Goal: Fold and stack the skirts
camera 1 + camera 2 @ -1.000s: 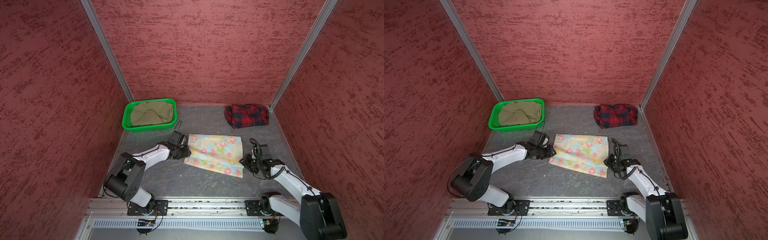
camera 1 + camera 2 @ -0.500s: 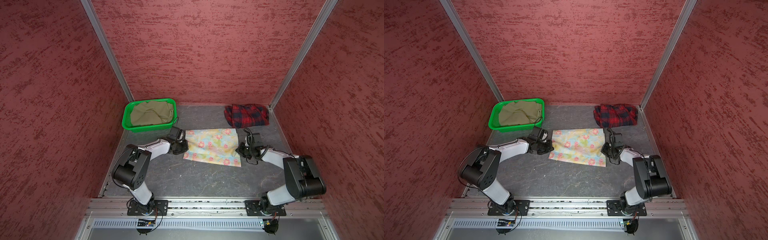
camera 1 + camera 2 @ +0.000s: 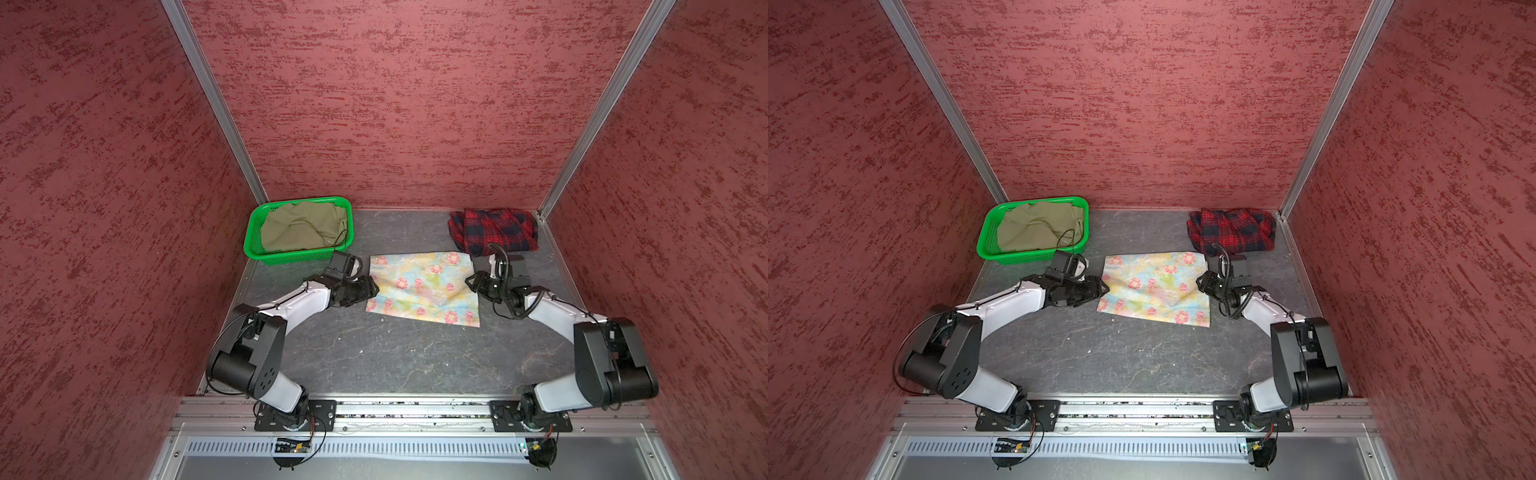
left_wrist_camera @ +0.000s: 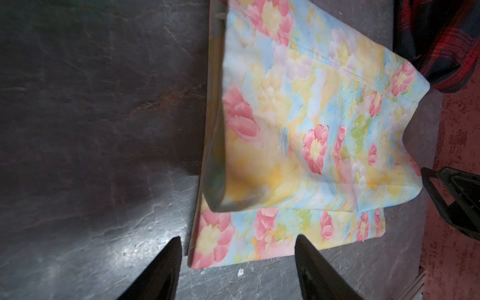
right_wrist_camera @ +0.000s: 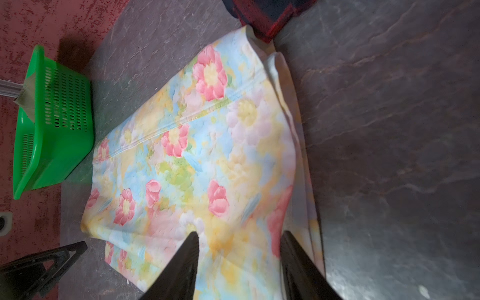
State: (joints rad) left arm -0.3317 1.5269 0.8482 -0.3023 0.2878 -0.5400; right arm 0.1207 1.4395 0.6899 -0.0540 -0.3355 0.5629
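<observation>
The pastel floral skirt (image 3: pixel 422 286) (image 3: pixel 1156 286) lies folded flat mid-table, its upper layer a little short of the front edge (image 4: pixel 311 130) (image 5: pixel 207 155). My left gripper (image 3: pixel 374 291) (image 3: pixel 1105 286) (image 4: pixel 237 237) stands open at its left edge, holding nothing. At the skirt's right edge my right gripper (image 3: pixel 469 280) (image 3: pixel 1200 282) (image 5: pixel 240 232) is open too, its fingers apart over the cloth. The red-and-navy plaid skirt (image 3: pixel 494 235) (image 3: pixel 1231 230) (image 4: pixel 441 39) sits bunched in the back right corner. The olive skirt (image 3: pixel 301 226) (image 3: pixel 1038 226) lies in the basket.
A green perforated basket (image 3: pixel 250 249) (image 3: pixel 984 249) (image 5: pixel 52 130) stands at the back left, close behind the left wrist. Red textured walls enclose the dark table on three sides. The arm bases sit on a metal rail at the front edge.
The floral skirt, already folded before, was shifted back as a whole, so it now lies nearer the back wall. Both grippers, partly open at its side edges before, have opened wider.
</observation>
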